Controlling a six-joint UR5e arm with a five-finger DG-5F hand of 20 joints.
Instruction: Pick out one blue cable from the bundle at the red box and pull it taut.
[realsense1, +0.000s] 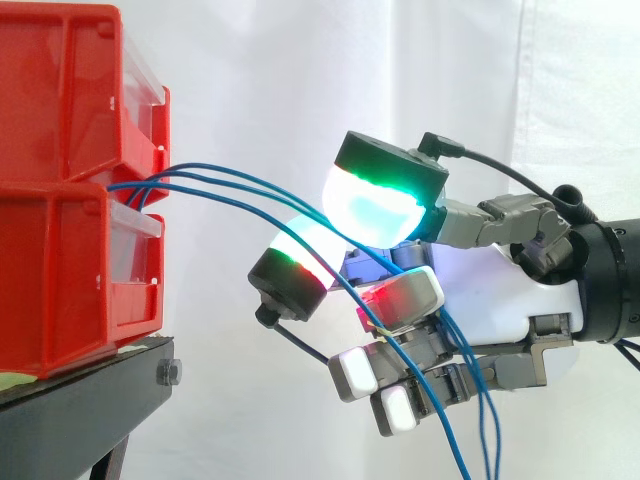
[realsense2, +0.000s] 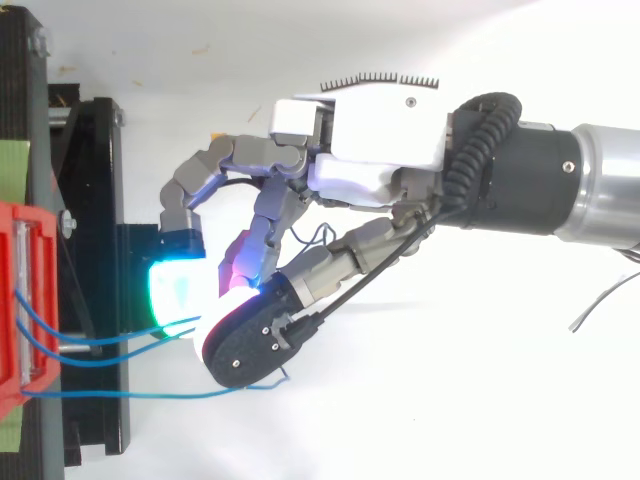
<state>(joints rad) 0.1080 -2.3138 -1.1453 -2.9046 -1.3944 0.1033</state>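
Strands from the bundle, the blue cables (realsense1: 215, 178), leave the gap between the stacked bins of the red box (realsense1: 60, 290) in the side view. They arc away from the box, then drop through the hand (realsense1: 480, 290), which sits level with that gap and well clear of the box front. The hand's fingers are curled round the cables, which thread between the glowing fingertips (realsense1: 375, 210) and hang loose below the palm. None of them is taut yet. The box rests on the black stand (realsense1: 80, 410). From the top view, the cables (realsense2: 130, 396) come off the face of the red box (realsense2: 15, 230) in shallow sags. Two run in between the green-lit pad and its dark-backed neighbour, and the third runs lower, to the edge of that neighbour. The hand (realsense2: 370, 150) is bent over them. I cannot tell which single strand, if any, is firmly pinched. The cable looks light, limp and smooth-jacketed, so it is likely to slide through a loose hold. A firm pad-to-pad pinch on one strand should work best, taken a short way out from the box where the strands lie apart.
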